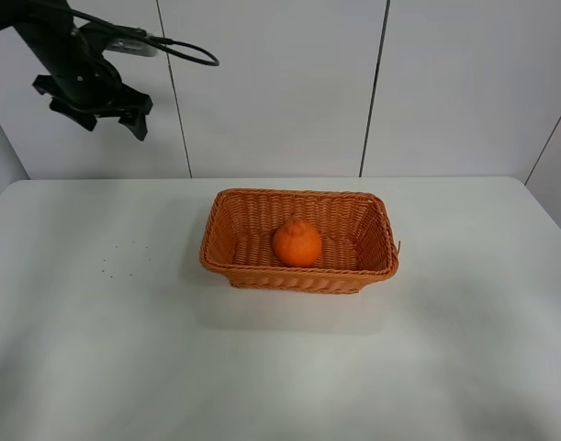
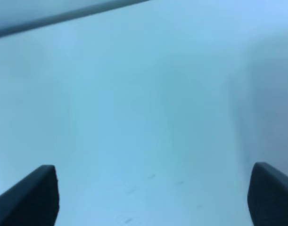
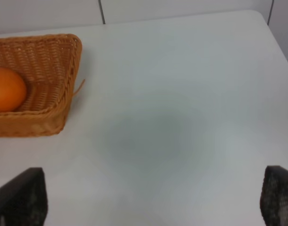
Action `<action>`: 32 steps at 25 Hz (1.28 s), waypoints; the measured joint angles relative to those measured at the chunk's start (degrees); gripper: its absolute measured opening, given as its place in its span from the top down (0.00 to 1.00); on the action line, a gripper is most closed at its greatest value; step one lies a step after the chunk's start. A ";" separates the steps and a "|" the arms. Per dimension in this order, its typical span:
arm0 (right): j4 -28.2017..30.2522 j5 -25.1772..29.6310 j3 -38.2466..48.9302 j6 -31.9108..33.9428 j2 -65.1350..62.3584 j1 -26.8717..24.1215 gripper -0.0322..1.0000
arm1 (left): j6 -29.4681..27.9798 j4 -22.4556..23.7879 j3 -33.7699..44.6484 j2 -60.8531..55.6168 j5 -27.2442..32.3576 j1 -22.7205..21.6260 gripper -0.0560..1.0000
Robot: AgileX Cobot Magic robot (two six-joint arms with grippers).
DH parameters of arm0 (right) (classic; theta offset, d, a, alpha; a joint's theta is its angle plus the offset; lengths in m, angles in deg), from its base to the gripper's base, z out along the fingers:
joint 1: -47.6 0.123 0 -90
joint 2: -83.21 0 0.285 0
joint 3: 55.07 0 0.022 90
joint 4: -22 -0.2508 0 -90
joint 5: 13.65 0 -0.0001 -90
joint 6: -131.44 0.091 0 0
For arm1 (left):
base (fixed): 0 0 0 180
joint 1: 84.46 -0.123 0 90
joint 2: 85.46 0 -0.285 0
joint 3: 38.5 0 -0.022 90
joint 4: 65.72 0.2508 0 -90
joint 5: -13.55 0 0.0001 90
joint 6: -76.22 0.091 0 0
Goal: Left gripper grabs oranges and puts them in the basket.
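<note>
While the orange (image 1: 297, 243) sits inside the basket (image 1: 262, 276), near the middle of its floor with the knobby top up, the left hand (image 1: 113, 119) hangs high over the far left corner of the table (image 1: 124, 367), well apart from both and in front of the white panelled wall (image 1: 280, 83). Its black arm enters from the upper left corner of the exterior view, a black cable (image 1: 193, 53) looping off it to the right, and the two fingers point downward. In the left wrist view the fingertips (image 2: 37, 197) stand far apart at opposite corners over a blurred pale surface, with nothing held between them. The right hand (image 3: 151, 200) shows only in its own wrist view: its dark fingers (image 3: 26, 197) are likewise spread wide and hold nothing, hovering over bare table beside the basket's short end. A loose wicker strand (image 3: 79, 87) sticks out at that corner. A few small dark specks (image 1: 124, 259) dot the table left of the basket.
</note>
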 joint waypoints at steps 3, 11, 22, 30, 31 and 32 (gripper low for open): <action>0.00 0.00 0.00 0.00 0.00 0.00 0.30 | 0.00 0.17 2.53 -1.47 0.49 -3.36 0.09; 0.00 0.00 0.00 0.00 0.00 0.00 0.30 | 0.41 0.31 11.43 -8.25 -0.78 -7.49 0.09; 0.00 0.00 0.00 0.00 0.00 0.00 0.30 | 0.41 0.19 27.64 -26.22 -3.63 -7.49 0.09; 0.00 0.00 0.00 0.00 0.00 0.00 0.30 | 0.46 0.51 46.09 -44.72 -8.39 -7.49 0.09; 0.00 0.00 0.00 0.00 0.00 0.00 0.30 | 0.46 0.51 48.16 -47.43 -8.98 -7.49 0.09; 0.00 0.00 0.00 0.00 0.00 0.00 0.30 | 0.39 0.51 50.65 -50.26 -9.55 -7.49 0.09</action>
